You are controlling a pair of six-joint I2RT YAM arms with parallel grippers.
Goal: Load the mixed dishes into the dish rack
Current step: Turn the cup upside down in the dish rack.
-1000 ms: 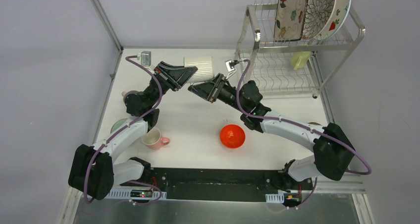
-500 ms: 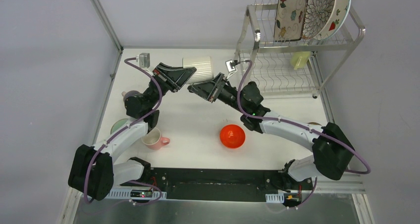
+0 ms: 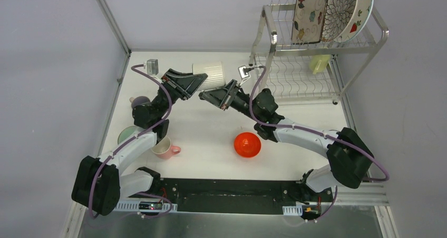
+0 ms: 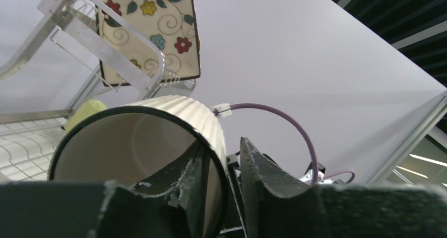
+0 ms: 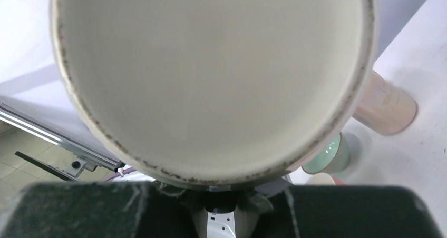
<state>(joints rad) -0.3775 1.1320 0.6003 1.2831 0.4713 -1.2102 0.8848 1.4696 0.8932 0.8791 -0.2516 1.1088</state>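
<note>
My left gripper (image 3: 202, 79) is opening at the rim of a white ribbed cup (image 3: 212, 73), one finger inside and one outside, with the cup still above the table on its side. In the left wrist view the cup (image 4: 179, 114) lies left of the gripper (image 4: 225, 151). My right gripper (image 3: 204, 95) is shut on the cup. The cup's cream base (image 5: 211, 64) fills the right wrist view, above the gripper (image 5: 221, 198). The dish rack (image 3: 381, 36) holds a floral plate (image 3: 310, 11) and a brown-petal strawberry plate (image 3: 363, 10) on top. A yellow cup (image 3: 319, 63) lies below.
A red-orange bowl (image 3: 247, 144) sits mid-table. A pink cup (image 3: 164, 148) and a pale green bowl (image 3: 124, 135) sit near the left arm, and another pink cup (image 3: 138, 99) lies behind it. The pink cup (image 5: 385, 109) and green bowl (image 5: 329, 156) show in the right wrist view.
Both grippers have drifted a little to the left, and the white cup moved with the left one. The right gripper has closed on the cup.
</note>
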